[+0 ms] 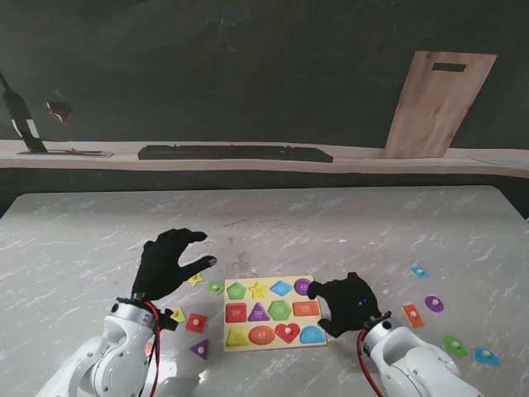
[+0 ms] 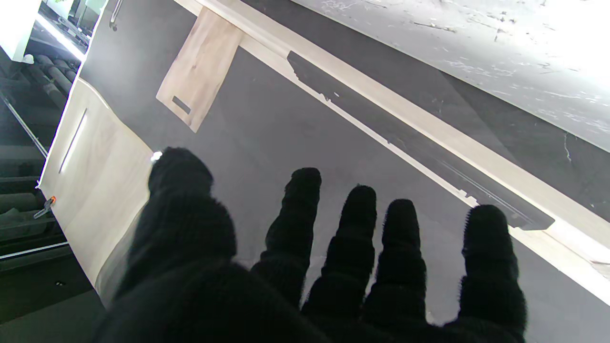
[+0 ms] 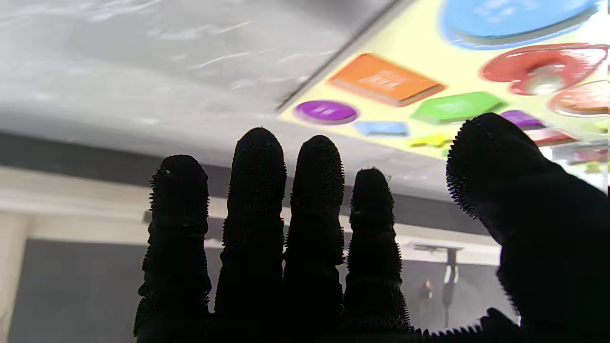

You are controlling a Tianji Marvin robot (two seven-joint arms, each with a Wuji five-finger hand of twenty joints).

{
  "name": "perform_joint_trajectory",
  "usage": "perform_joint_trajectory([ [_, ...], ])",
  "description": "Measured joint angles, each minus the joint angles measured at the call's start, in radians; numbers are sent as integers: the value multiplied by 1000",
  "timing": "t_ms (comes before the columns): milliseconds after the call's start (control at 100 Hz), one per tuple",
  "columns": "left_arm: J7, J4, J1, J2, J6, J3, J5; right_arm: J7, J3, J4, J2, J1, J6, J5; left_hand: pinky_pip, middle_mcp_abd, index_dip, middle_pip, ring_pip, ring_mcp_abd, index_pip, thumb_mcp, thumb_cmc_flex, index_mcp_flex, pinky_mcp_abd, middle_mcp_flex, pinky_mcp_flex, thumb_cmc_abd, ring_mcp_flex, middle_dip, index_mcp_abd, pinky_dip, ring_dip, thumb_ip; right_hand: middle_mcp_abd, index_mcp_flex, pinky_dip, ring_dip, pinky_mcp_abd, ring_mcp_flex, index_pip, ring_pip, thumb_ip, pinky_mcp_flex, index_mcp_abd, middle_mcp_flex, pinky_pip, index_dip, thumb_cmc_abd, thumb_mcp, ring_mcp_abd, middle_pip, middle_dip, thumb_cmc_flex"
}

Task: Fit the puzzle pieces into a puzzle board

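We see the puzzle board lying flat on the marble table, near to us and between our two arms, and only the heart among its coloured slots is filled. Our right hand moves just above the right edge of the board with the fingers straight and apart, holding nothing. Our left hand hovers raised above the table to the left of the board, also spread and empty. Loose pieces lie on both sides: a red square and a purple triangle near the left arm, a green piece and a purple oval piece to the right. We judge that they are pieces still to be fitted, because their slots are free.
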Motion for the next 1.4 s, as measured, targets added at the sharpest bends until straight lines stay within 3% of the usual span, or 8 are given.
perform_joint_trajectory([
  [170,-2,1,-1,0,4,1,0,26,170,-74,0,-84,-35,-99,0,0,0,0,0,0,0,0,0,0,0,0,0,0,0,0,0,0,0,0,0,57,0,0,-9,-1,14,0,0,-4,-33,-19,-2,20,24,-3,0,-1,0,0],
  [440,-16,3,-9,1,14,11,1,55,380,-114,6,-198,-24,-156,0,0,0,0,0,0,0,0,0,0,0,0,0,0,0,0,0,0,0,0,0,108,0,0,-9,-32,20,-23,0,-17,-40,-41,-21,35,25,-4,-1,-24,0,0],
  [660,-27,8,-18,3,23,22,4,73,500,-118,6,-276,14,-149,0,0,0,0,0,0,0,0,0,0,0,0,0,0,0,0,0,0,0,0,0,108,0,0,-10,-32,21,-35,0,-27,-31,-41,-31,36,22,-4,-1,-27,0,0],
  [1000,-41,15,-31,5,37,37,6,95,602,-83,4,-329,83,-127,0,0,0,0,0,0,0,0,0,0,0,0,0,0,0,0,0,0,0,0,0,108,11,0,-10,-68,21,-59,0,-41,-13,-100,-53,36,-53,13,-1,-40,-1,-9],
  [1170,-47,16,-34,5,40,40,4,143,619,-45,5,-319,105,-117,0,0,0,0,0,0,0,0,0,0,0,0,0,0,0,0,0,0,0,0,0,107,14,1,-11,-95,21,-61,0,-48,-6,-110,-59,37,-89,21,-1,-39,-1,-9],
  [1400,-48,19,-36,6,41,42,3,138,616,19,10,-293,135,-130,0,0,0,0,0,0,0,0,0,0,0,0,0,1,0,0,0,0,0,0,0,107,26,2,-11,-95,21,-61,0,-50,-5,-110,-62,38,-91,26,-1,-39,-1,-9],
])
